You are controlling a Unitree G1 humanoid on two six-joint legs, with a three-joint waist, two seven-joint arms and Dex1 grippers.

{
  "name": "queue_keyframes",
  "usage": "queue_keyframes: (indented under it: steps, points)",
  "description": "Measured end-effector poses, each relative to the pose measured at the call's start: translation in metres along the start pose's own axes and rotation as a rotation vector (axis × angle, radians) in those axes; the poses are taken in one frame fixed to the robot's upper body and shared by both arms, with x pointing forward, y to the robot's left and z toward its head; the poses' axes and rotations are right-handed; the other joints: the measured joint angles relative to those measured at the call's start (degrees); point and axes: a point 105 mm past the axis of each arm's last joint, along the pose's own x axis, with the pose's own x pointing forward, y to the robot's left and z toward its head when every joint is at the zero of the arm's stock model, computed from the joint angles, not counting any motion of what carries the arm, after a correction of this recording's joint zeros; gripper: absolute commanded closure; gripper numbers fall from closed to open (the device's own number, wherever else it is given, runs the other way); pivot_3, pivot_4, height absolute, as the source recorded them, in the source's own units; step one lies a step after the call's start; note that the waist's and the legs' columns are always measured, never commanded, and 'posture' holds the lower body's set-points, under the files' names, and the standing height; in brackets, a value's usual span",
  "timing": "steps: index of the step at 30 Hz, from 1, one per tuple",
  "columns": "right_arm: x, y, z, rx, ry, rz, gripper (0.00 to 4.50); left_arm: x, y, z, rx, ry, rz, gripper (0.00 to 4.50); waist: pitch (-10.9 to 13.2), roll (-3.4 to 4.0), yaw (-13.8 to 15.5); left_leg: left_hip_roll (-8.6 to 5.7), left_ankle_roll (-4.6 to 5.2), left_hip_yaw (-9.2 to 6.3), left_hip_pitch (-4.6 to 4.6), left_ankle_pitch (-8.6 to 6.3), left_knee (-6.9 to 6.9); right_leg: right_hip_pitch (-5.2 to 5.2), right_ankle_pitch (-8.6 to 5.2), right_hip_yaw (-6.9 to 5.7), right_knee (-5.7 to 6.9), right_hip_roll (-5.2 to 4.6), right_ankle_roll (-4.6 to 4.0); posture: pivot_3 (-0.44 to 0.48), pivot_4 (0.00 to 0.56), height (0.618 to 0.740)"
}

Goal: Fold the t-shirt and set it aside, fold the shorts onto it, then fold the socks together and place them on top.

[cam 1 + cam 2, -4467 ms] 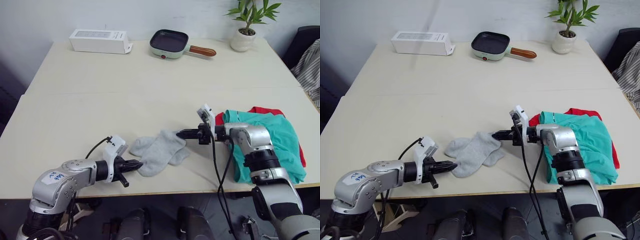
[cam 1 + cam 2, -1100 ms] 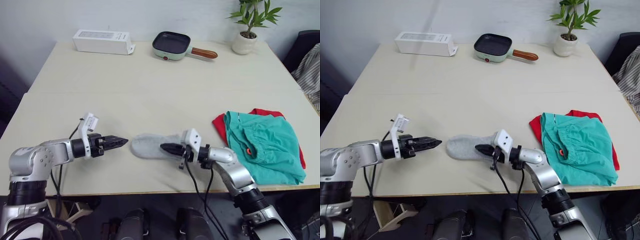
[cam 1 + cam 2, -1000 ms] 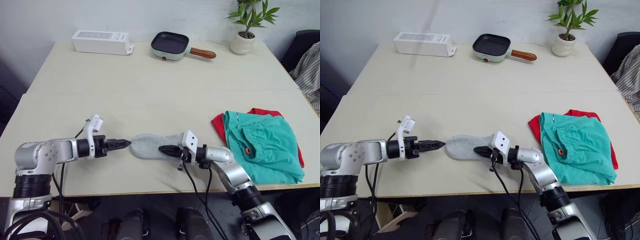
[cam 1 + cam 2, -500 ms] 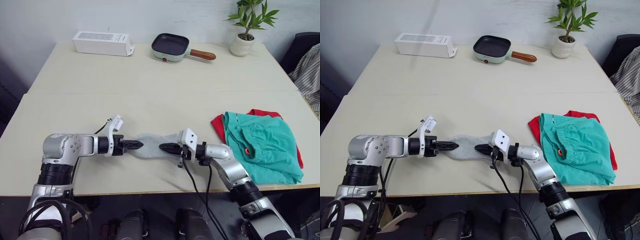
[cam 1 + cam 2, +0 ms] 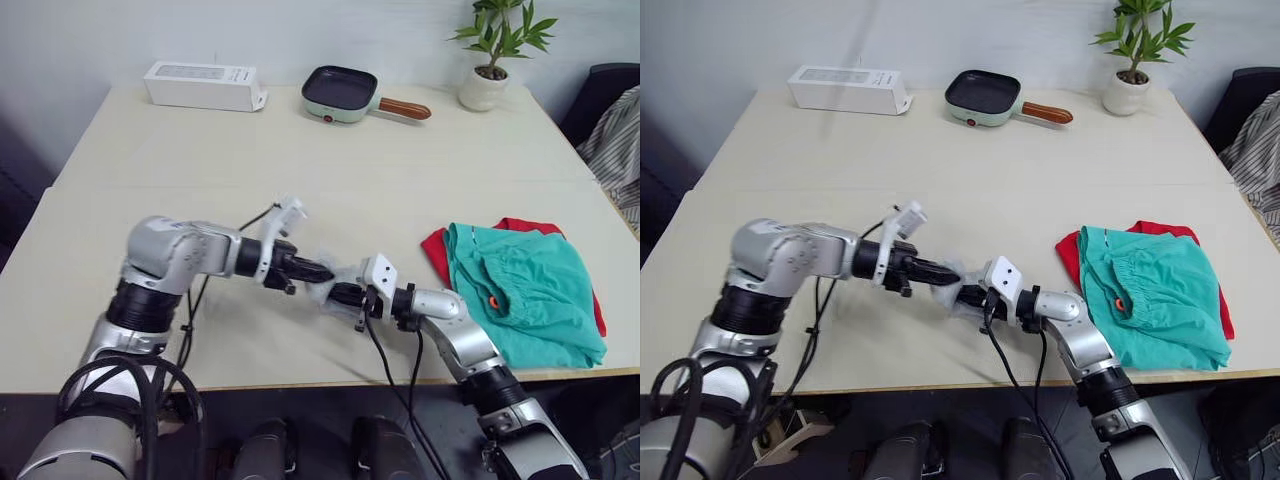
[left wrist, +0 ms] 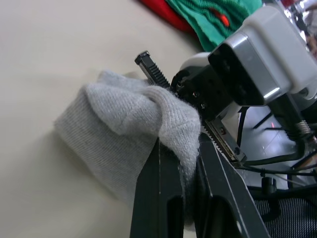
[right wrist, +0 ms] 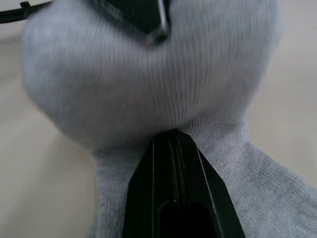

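The light grey socks (image 6: 114, 144) lie near the table's front edge, bunched and doubled over on themselves. My left gripper (image 5: 315, 271) reaches across from the left and is shut on the folded-over end. My right gripper (image 5: 338, 293) meets it from the right and is shut on the socks' other end (image 7: 148, 74). The two grippers' tips nearly touch. To the right lie the teal-green shorts (image 5: 520, 290), folded on top of the red t-shirt (image 5: 436, 243). Only the t-shirt's edges show around the shorts.
At the table's far edge stand a white box (image 5: 200, 83), a small green pan (image 5: 345, 88) with a wooden handle, and a potted plant (image 5: 484, 82). A striped cloth (image 5: 620, 130) hangs beyond the right edge. Bare tabletop (image 5: 300, 180) lies between.
My left gripper has swung right with the socks' left end, folding them over onto the end in my right gripper. The right gripper has shifted a little to the left and down.
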Motion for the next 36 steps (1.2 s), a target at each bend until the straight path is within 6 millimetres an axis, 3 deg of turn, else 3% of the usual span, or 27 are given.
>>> queue_keyframes:
  steps: [4,10,11,18,23,24,29,33,36]
  points:
    - [-0.004,0.000,-0.001,0.011,0.008,-0.029,4.50,0.022,0.000,-0.002,0.090,-0.015,-0.036,4.49,0.00,0.00,0.16,0.00,0.02,0.00,-0.03,0.00,0.02,-0.01,-0.01,0.01,-0.17,-0.04,-0.01,0.000,0.150,0.740]
    - [-0.018,0.000,-0.003,0.020,0.039,-0.069,4.50,0.038,-0.004,-0.008,0.234,-0.182,-0.162,4.49,0.00,0.00,0.40,0.02,-0.02,-0.02,-0.08,-0.03,0.03,-0.04,-0.01,0.03,-0.26,-0.14,-0.03,0.000,0.150,0.740]
    - [-0.022,0.001,-0.003,0.021,0.048,-0.074,4.50,0.038,-0.003,-0.008,0.237,-0.190,-0.170,3.89,0.00,0.00,0.52,0.02,-0.01,-0.01,-0.10,-0.03,0.03,-0.06,-0.01,0.02,-0.26,-0.15,-0.03,0.000,0.150,0.740]
    - [-0.051,0.004,-0.001,0.066,0.099,-0.140,4.50,0.038,-0.003,-0.008,0.300,-0.283,-0.204,1.78,0.00,0.00,1.46,0.03,0.14,-0.05,-0.19,-0.07,0.04,-0.09,-0.01,0.01,-0.33,-0.18,-0.03,0.000,0.150,0.740]
    - [-0.084,0.005,-0.002,0.115,0.120,-0.212,4.50,0.042,-0.005,-0.011,0.371,-0.327,-0.235,0.15,0.00,0.00,1.54,0.02,0.39,-0.03,-0.24,-0.01,0.03,-0.09,-0.01,-0.07,-0.40,-0.17,-0.03,0.000,0.150,0.740]
    - [-0.091,0.004,-0.004,0.127,0.125,-0.230,4.50,0.042,-0.007,-0.011,0.385,-0.333,-0.245,0.03,0.00,0.00,1.55,0.03,0.41,-0.03,-0.24,-0.01,0.03,-0.07,-0.01,-0.07,-0.42,-0.17,-0.03,0.000,0.150,0.740]
    - [-0.131,-0.007,-0.007,0.150,0.151,-0.347,4.50,0.035,-0.013,-0.016,0.456,-0.403,-0.300,0.03,0.01,0.00,1.50,0.04,0.47,0.01,-0.24,-0.01,0.03,-0.09,-0.01,-0.13,-0.43,-0.16,-0.02,0.000,0.150,0.740]
    - [-0.144,-0.018,0.012,0.139,0.069,-0.383,4.50,0.015,-0.012,0.001,0.467,-0.531,-0.272,0.90,0.01,0.00,1.35,0.11,0.49,0.01,-0.20,0.00,0.05,-0.06,-0.01,-0.16,-0.40,-0.12,-0.02,0.000,0.150,0.740]
    - [-0.138,-0.023,0.038,0.111,-0.042,-0.363,4.50,0.000,-0.001,0.011,0.474,-0.576,-0.183,1.90,0.01,0.00,1.40,0.12,0.49,0.00,-0.17,0.02,0.05,-0.05,-0.01,-0.19,-0.36,-0.11,-0.02,0.000,0.150,0.740]
